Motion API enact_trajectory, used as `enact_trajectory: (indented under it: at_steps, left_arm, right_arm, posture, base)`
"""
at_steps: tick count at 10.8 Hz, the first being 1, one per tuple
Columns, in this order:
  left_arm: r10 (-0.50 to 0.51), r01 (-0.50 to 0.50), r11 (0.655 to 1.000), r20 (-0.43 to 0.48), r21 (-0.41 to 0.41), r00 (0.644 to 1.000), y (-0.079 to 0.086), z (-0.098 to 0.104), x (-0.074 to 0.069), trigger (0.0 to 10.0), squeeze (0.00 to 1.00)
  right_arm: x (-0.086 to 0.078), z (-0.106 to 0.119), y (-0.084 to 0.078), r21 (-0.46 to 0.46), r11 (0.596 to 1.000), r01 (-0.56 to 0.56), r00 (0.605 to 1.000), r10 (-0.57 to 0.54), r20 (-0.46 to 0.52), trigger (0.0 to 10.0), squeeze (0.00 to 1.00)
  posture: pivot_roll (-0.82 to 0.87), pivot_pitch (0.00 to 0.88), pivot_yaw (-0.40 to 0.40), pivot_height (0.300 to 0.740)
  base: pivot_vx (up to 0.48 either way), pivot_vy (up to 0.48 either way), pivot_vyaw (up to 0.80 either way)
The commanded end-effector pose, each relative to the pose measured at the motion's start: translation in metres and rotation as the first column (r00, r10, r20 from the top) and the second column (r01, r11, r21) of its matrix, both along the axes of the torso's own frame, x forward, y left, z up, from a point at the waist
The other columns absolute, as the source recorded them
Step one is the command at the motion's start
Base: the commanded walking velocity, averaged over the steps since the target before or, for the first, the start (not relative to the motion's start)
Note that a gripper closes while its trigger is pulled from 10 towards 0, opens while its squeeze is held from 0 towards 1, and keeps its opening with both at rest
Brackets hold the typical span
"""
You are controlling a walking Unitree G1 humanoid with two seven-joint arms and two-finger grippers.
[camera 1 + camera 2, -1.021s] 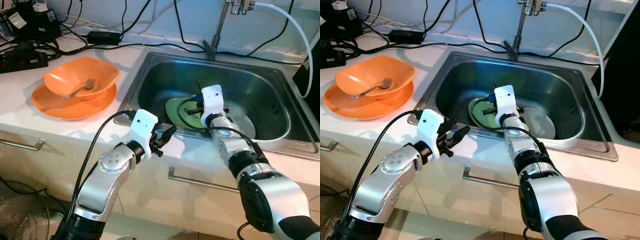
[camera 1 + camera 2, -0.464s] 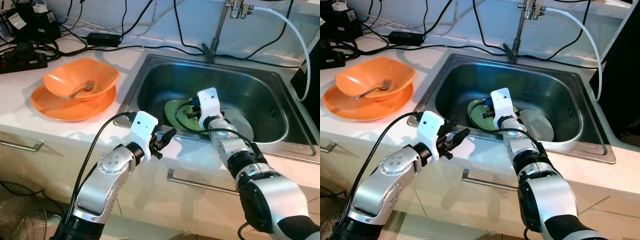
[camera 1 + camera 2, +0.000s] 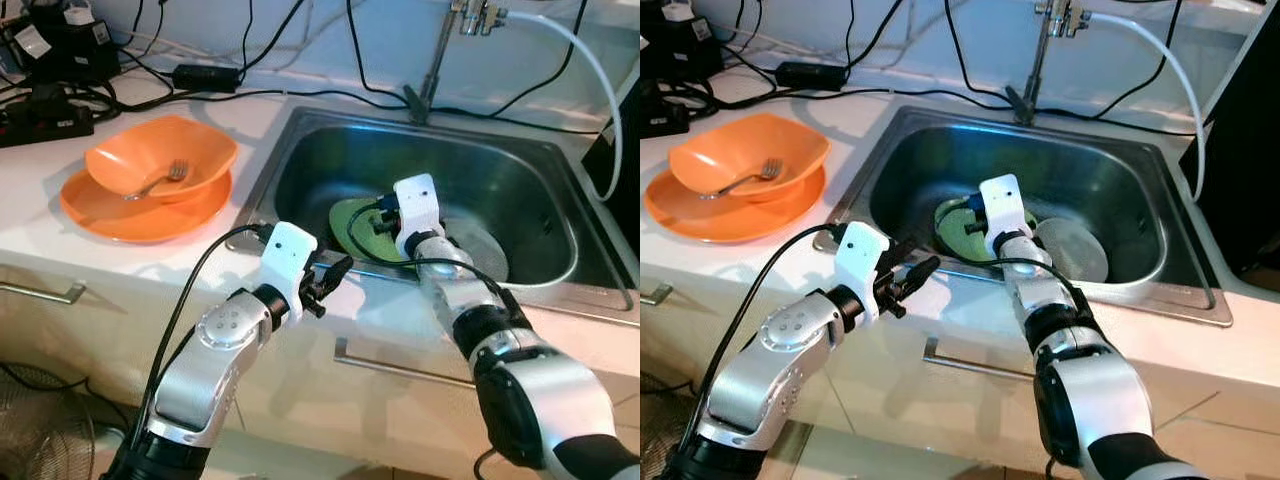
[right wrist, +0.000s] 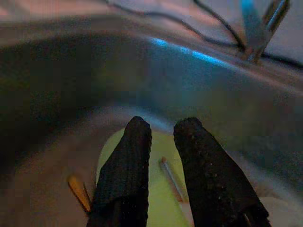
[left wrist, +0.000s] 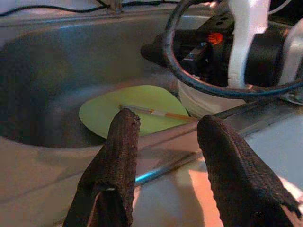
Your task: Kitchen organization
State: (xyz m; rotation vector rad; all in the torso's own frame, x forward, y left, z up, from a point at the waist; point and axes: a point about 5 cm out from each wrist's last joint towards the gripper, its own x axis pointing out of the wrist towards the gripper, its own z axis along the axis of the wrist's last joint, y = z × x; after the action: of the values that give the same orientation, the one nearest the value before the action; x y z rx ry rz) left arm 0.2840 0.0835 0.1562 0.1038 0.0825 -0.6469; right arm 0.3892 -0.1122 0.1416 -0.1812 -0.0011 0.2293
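Note:
A green plate (image 3: 352, 228) lies flat in the steel sink (image 3: 540, 150), with a thin chopstick (image 5: 156, 113) across it. A pale round plate (image 3: 1075, 252) lies beside it. My right gripper (image 4: 163, 127) reaches down into the sink just above the green plate (image 4: 142, 156). Its fingers stand a narrow gap apart, nothing between them, and the chopstick (image 4: 171, 180) lies below that gap. My left gripper (image 3: 330, 284) hovers open and empty over the counter's front edge by the sink's near left corner.
An orange bowl (image 3: 160, 155) holding a fork (image 3: 160, 180) sits on an orange plate (image 3: 140, 210) on the left counter. The faucet (image 3: 440, 50), black cables and a power strip (image 3: 45, 112) line the back. A drawer handle (image 3: 400, 366) runs below.
My right gripper has barely moved. The left arm has stayed where it was.

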Motion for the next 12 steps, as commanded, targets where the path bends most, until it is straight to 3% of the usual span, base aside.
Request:
enact_trajectory:
  at_steps: [1, 3, 5, 8, 9, 12]
  left_arm:
    - [0.015, -0.015, 1.0, -0.009, 0.021, 1.0, 0.001, -0.006, 0.0, 10.0, 0.0]
    - [0.044, -0.044, 0.999, 0.022, 0.023, 0.999, 0.0, -0.005, 0.003, 10.0, 0.0]
    - [0.058, -0.059, 0.998, 0.052, 0.024, 0.997, -0.001, -0.005, 0.005, 10.0, 0.0]
    - [0.161, -0.161, 0.987, 0.13, -0.01, 0.978, 0.008, 0.002, 0.012, 10.0, 0.0]
    - [0.179, -0.177, 0.984, 0.136, -0.026, 0.974, 0.012, 0.003, 0.013, 10.0, 0.0]
    - [0.184, -0.18, 0.983, 0.149, -0.036, 0.972, 0.01, 0.001, 0.014, 10.0, 0.0]
  right_arm:
    - [0.001, 0.014, 0.0, 0.04, 0.999, -0.013, 0.995, 0.009, 0.099, 10.0, 0.0]
    - [-0.007, 0.05, 0.0, 0.073, 0.994, -0.083, 0.937, 0.053, 0.344, 10.0, 0.0]
    - [-0.02, 0.055, -0.002, 0.09, 0.992, -0.091, 0.902, 0.043, 0.43, 10.0, 0.0]
    - [-0.051, 0.034, -0.015, 0.1, 0.992, -0.083, 0.894, 0.03, 0.447, 10.0, 0.0]
    - [-0.061, 0.034, -0.026, 0.103, 0.993, -0.05, 0.889, -0.003, 0.458, 10.0, 0.0]
    - [-0.074, 0.041, -0.039, 0.118, 0.993, -0.007, 0.879, -0.051, 0.475, 10.0, 0.0]
  posture:
    - [0.19, 0.095, -0.04, 0.74]
    - [0.17, 0.101, -0.043, 0.74]
    - [0.15, 0.102, -0.042, 0.74]
    - [0.14, 0.107, -0.047, 0.74]
    - [0.14, 0.108, -0.046, 0.74]
    - [0.12, 0.112, -0.039, 0.74]
  base:
    - [0.0, 0.0, 0.0]
    - [0.0, 0.0, 0.0]
    - [0.0, 0.0, 0.0]
    - [0.0, 0.0, 0.0]
    - [0.0, 0.0, 0.0]
    - [0.0, 0.0, 0.0]
